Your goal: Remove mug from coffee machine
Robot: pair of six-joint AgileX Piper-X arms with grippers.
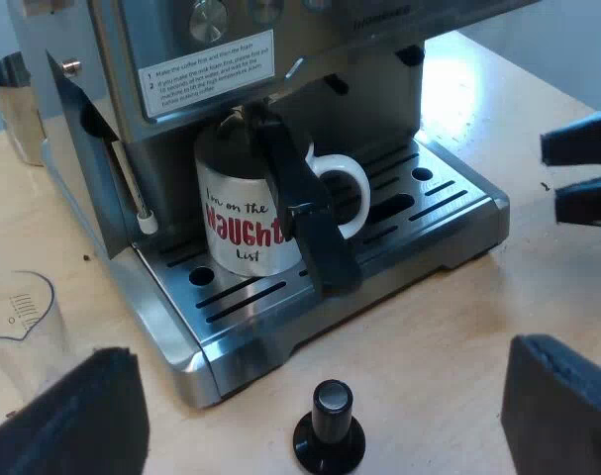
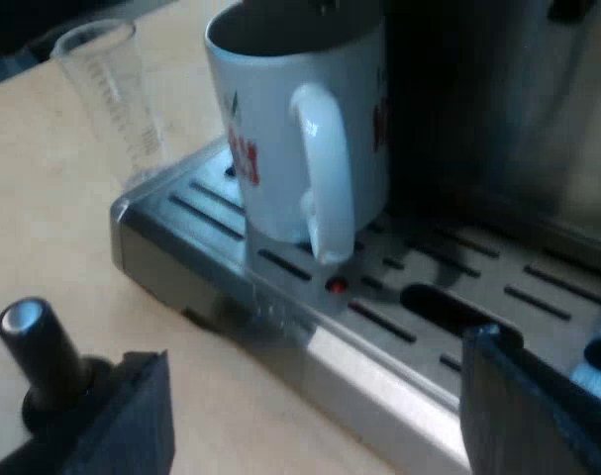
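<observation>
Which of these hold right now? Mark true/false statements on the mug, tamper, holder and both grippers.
1. The mug stands on the drip tray. True.
2. The right gripper is shut on the mug's handle. False: its fingers are open, short of the mug, holding nothing.
3. The tamper sits on the drip tray. False: it stands upright on the table by the tray's edge.
4. The holder's dark handle crosses in front of the mug. True.
5. The left gripper is open. True.
</observation>
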